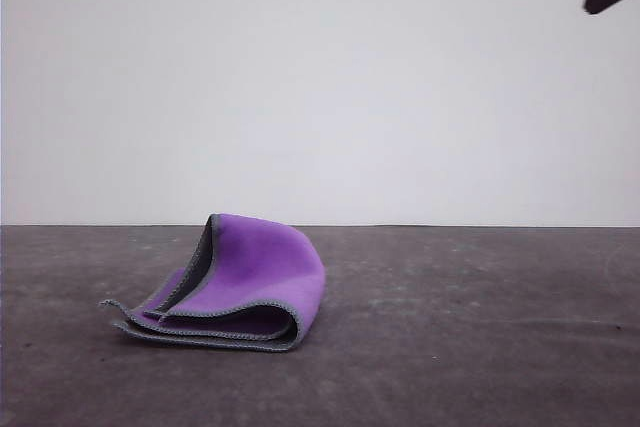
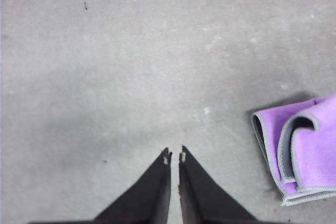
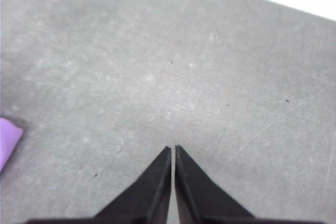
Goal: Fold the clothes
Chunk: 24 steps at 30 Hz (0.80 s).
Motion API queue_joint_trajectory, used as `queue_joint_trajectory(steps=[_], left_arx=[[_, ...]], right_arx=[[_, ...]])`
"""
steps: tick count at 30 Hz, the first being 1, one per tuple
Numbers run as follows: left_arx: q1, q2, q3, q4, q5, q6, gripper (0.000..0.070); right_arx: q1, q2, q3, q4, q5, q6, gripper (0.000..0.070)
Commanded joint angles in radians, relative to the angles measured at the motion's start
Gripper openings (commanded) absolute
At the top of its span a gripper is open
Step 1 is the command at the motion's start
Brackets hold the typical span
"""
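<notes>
Where folded, soft purple cloth (image 1: 255, 282) bulges roundly.

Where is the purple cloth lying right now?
In the front view the cloth lies folded on the grey table, left of centre and near the front edge. Both grippers are off it: the left gripper hovers over bare table beside it.

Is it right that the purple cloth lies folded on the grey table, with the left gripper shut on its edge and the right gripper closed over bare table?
Not quite. The left gripper is shut, but on nothing: the left wrist view shows it over bare table, apart from the cloth. The rest holds: the cloth lies folded, and the right gripper is closed over bare table.
</notes>
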State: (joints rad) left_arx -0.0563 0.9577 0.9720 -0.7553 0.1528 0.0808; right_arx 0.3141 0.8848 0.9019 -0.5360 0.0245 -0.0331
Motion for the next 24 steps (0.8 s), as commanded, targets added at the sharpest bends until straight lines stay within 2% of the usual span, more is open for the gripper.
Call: queue_joint_trajectory(steps=[1,5,9,16,21,24], left_arx=[[0.0,-0.042,-0.054,0.043,-0.004,-0.038,0.001],[0.0,-0.162,-0.183,0.096,-0.004,-0.066,0.001],[0.0,-0.268,-0.276,0.099,-0.005,-0.098,0.001],[0.0,-0.44,-0.402,0.118,-0.037,-0.19,0.001],[0.0,-0.55,-0.457,0.176,-0.073,-0.23,0.001],[0.0,-0.589,-0.461,0.194,-0.082,-0.232,0.001]], right_arx=[[0.004,-0.063,-0.066,0.038,0.005,0.044,0.0004],[0.004,-0.237,-0.236,0.094,0.027,0.109,0.0004],[0.004,-0.42,-0.387,0.102,0.057,0.194,0.0004],[0.004,-0.723,-0.551,0.101,0.165,0.335,0.0004],[0.004,-0.876,-0.589,0.1,0.192,0.363,0.0004],[0.004,-0.88,-0.589,0.106,0.19,0.362,0.0004]])
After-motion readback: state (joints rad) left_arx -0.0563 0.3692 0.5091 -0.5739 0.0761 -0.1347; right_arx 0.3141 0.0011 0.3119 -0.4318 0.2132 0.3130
